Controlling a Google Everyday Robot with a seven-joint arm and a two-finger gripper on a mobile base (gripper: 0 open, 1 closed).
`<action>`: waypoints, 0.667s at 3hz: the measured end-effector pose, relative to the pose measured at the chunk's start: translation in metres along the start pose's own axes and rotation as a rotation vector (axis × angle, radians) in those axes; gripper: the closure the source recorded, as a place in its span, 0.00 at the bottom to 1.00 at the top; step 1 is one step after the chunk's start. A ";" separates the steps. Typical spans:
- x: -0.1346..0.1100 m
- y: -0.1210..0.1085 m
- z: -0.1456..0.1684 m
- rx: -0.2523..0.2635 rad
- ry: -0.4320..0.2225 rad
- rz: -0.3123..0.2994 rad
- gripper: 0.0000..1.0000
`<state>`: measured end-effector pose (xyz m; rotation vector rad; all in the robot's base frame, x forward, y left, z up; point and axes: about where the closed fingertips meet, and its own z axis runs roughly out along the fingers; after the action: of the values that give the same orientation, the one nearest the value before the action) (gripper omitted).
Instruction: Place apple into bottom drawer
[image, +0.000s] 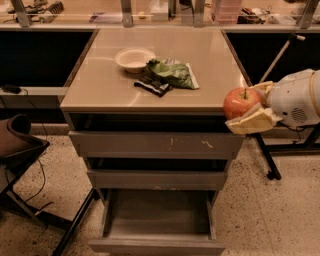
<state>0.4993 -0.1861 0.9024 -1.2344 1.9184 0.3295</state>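
The red-orange apple (241, 102) is held between the cream fingers of my gripper (248, 106), which comes in from the right on a white arm. It hangs in the air at the cabinet's front right corner, level with the top edge. The bottom drawer (157, 219) is pulled open below, wide and shallow, with nothing inside it. The two upper grey drawers are shut or nearly shut; the top one (155, 145) has white scratch marks.
On the cabinet top (100, 85) stand a white bowl (134, 59), a green chip bag (172, 73) and a dark wrapper (152, 85). A dark chair (17, 145) stands at the left and a black stand leg (265, 155) at the right.
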 end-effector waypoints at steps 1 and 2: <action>0.016 0.025 0.038 -0.004 -0.028 -0.021 1.00; 0.064 0.068 0.114 -0.046 -0.036 0.018 1.00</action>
<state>0.4850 -0.1256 0.7687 -1.2341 1.9010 0.4052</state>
